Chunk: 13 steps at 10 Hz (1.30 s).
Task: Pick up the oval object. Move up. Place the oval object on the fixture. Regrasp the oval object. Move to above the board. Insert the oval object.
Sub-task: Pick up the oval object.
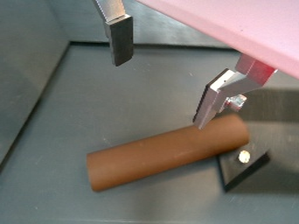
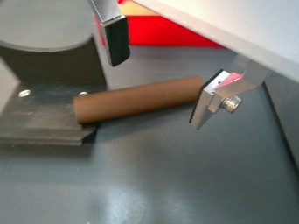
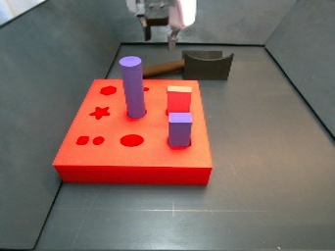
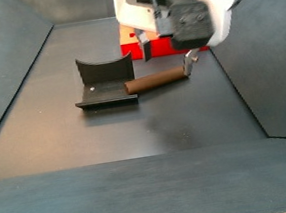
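Parted claw (image 2: 163, 74) above seemingly unmarked oval object (image 2: 135, 97)

I see the brown oval object (image 2: 140, 98) lying flat, apparently touching the dark fixture (image 4: 106, 82); the gripper (image 2: 163, 74) hovers above, jaws apart.

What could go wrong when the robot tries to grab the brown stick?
1. The hand hangs open above the brown stick, with one finger near the stick's end. Closing that far out could tip or spin it.
2. The stick lies on the floor against the fixture, so a push might roll it or wedge it there.
3. The red board sits close behind, so a swing could bump its purple pegs.
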{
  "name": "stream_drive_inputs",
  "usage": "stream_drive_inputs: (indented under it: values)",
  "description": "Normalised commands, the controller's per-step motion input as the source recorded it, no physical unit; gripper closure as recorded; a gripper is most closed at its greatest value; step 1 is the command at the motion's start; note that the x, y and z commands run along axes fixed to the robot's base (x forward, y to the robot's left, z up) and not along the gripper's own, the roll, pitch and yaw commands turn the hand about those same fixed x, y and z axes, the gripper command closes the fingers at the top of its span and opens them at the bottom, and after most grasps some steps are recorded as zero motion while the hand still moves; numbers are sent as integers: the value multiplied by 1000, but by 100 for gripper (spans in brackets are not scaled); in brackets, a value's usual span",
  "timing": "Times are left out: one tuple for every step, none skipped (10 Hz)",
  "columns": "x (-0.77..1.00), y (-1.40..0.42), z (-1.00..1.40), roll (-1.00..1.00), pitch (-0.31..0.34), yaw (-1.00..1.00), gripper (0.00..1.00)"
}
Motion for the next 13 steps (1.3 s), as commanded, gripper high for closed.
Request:
stream_drive_inputs:
  values:
    - [0,-80,-214,-226,-130,-806,0]
    - [0,-83,-49,-316,-146,-729,0]
    - [0,-80,-14,-346,-127,-649,0]
    - [149,-77,-269,-297,0,-537,0]
    - [309,-189,-691,-144,49,-400,0]
    - [371,-237,-786,-20,140,-251,0]
    - [323,-154,-729,-41,161,-180,0]
    - [149,-29,-437,-64,110,-137,0]
    - [0,0,-266,-34,77,-63,0]
    - [0,46,-157,-21,49,-71,0]
    - [-37,0,-126,-17,24,-111,0]
    - [-17,0,-146,-19,20,-117,0]
    - [0,0,-303,-11,70,-131,0]
